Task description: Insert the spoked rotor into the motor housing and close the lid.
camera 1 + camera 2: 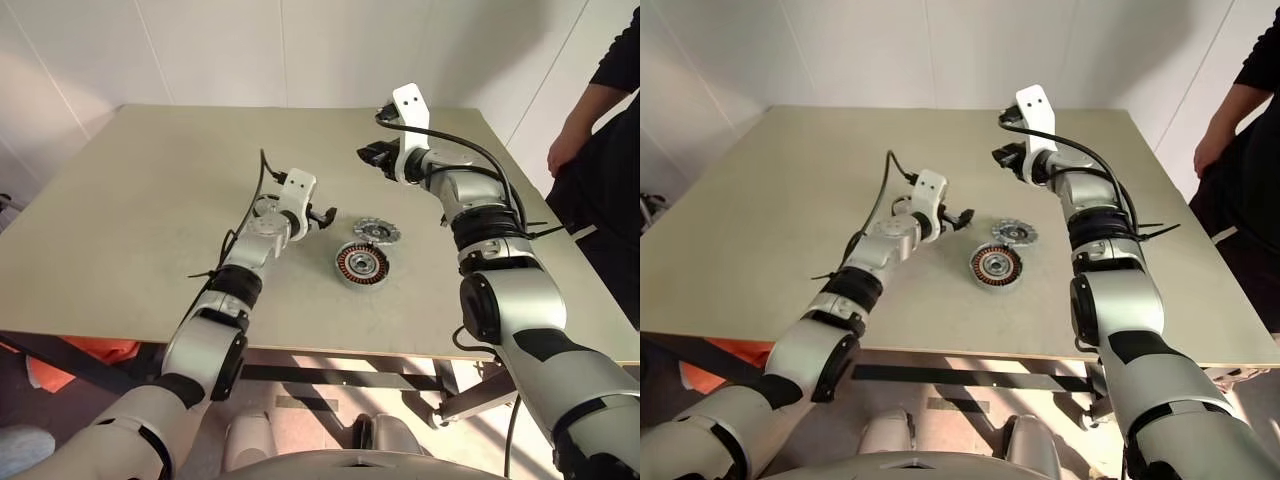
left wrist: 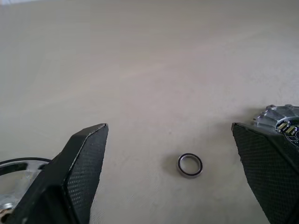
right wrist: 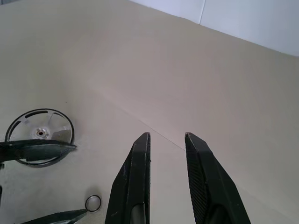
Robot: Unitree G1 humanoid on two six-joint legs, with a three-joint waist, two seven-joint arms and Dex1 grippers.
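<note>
The left end effector (image 1: 325,215) hangs low over the middle of the worktop (image 1: 120,230), its two black fingers (image 2: 79,172) spread wide and gripping nothing. In the left wrist view a small dark ring (image 2: 189,165) lies flat on the bare surface between those fingers, touching neither. The spoked rotor (image 3: 39,136), a dark-rimmed wheel with silvery spokes and hub, lies flat on the worktop just beside this end effector on the robot's left; the right wrist view shows one left finger reaching across in front of it, and whether the finger touches it cannot be told.

Just past the left fingertips on the robot's right lies the lid (image 1: 375,231), a grey disc with a notched edge, flat on the surface. Close beside it, toward the near edge of the worktop, sits the motor housing (image 1: 361,265), a round silver puck with its copper-orange windings facing up and open. Lid and housing sit very close together, and whether their rims meet cannot be told.

The right end effector (image 1: 364,154) is held well above the surface over the far right part of the worktop, pointing toward the robot's left. Its fingers (image 3: 133,182) stand close together with a narrow gap between them, and nothing sits in that gap.

A person in dark clothing stands past the right edge of the worktop, one hand (image 1: 566,150) hanging near the far right corner
</note>
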